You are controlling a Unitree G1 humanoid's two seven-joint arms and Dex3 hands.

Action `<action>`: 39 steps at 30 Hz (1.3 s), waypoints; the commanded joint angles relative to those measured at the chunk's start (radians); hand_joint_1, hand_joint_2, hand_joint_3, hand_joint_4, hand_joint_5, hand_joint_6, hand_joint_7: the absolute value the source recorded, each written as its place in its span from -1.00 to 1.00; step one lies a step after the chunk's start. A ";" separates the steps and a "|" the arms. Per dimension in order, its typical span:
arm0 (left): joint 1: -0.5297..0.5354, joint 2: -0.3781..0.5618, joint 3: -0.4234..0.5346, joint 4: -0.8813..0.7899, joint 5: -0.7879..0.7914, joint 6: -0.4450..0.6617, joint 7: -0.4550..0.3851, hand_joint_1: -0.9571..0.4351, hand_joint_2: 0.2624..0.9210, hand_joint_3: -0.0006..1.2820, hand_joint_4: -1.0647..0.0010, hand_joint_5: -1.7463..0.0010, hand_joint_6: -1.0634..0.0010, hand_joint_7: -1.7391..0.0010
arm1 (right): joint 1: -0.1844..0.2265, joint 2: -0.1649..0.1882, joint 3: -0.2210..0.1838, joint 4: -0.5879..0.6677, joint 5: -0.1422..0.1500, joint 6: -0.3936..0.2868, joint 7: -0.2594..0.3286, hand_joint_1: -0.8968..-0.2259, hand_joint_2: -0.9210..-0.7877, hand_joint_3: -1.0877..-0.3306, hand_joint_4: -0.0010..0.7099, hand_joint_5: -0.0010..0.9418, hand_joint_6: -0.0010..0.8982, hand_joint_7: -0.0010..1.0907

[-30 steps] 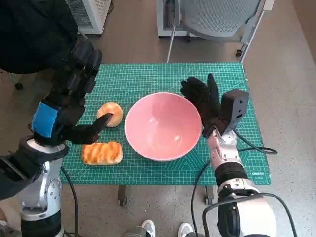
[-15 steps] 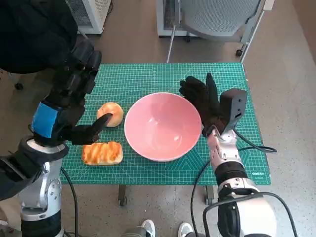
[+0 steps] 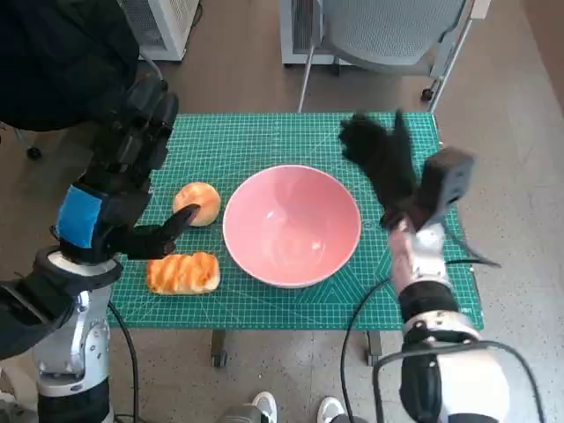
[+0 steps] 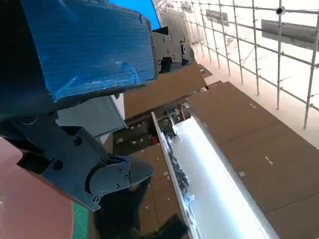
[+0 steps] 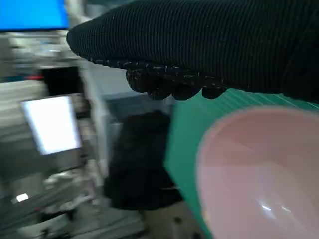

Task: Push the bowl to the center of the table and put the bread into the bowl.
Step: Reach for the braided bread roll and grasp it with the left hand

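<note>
A pink bowl [image 3: 292, 225] stands near the middle of the green cutting mat [image 3: 264, 141]; its rim also shows in the right wrist view [image 5: 259, 174]. A round bun [image 3: 197, 203] lies just left of the bowl, and a flat golden bread [image 3: 182, 272] lies nearer the front left. My left hand [image 3: 123, 176] hovers over the mat's left side, fingers spread, one fingertip close to the round bun, holding nothing. My right hand [image 3: 381, 159] is raised beyond the bowl's right rim, fingers spread and blurred, apart from the bowl.
A grey chair [image 3: 388, 35] stands behind the table. A white unit [image 3: 159, 22] sits at the back left. A chair draped in dark cloth [image 3: 53, 62] is at the far left. Shoes [image 3: 295, 410] show below the table's front edge.
My right hand has lifted off the bowl's right rim and swung up and to the right. The bowl, both breads and my left hand stay where they were.
</note>
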 commanded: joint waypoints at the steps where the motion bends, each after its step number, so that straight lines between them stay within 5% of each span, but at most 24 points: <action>1: -0.006 -0.013 0.002 0.012 -0.004 -0.019 0.007 0.02 0.05 0.04 1.00 1.00 1.00 0.76 | -0.005 -0.013 -0.019 -0.021 0.038 -0.063 0.083 -0.39 -1.00 -0.50 -0.07 -1.00 -0.15 -1.00; 12: -0.029 -0.027 -0.011 0.031 0.008 -0.036 0.013 0.02 0.06 0.03 1.00 1.00 1.00 0.76 | 0.014 -0.028 -0.038 -0.160 0.162 -0.231 0.352 -0.49 -1.00 -0.41 -0.21 -1.00 -0.28 -1.00; 23: -0.042 -0.026 -0.015 0.037 0.008 -0.042 0.007 0.02 0.07 0.02 1.00 1.00 1.00 0.76 | 0.035 -0.046 -0.044 -0.256 0.285 -0.282 0.572 -0.51 -1.00 -0.33 -0.31 -1.00 -0.33 -1.00; 28: -0.041 -0.013 -0.012 0.022 0.007 -0.035 0.001 0.01 0.09 -0.01 1.00 1.00 1.00 0.79 | 0.040 -0.055 -0.036 -0.266 0.297 -0.284 0.592 -0.54 -1.00 -0.28 -0.33 -1.00 -0.35 -1.00; 39: 0.004 0.097 0.009 -0.081 0.015 0.080 -0.031 0.05 0.02 -0.08 1.00 1.00 1.00 0.92 | 0.077 -0.055 -0.007 -0.319 0.276 -0.286 0.552 -0.52 -1.00 -0.26 -0.34 -1.00 -0.35 -1.00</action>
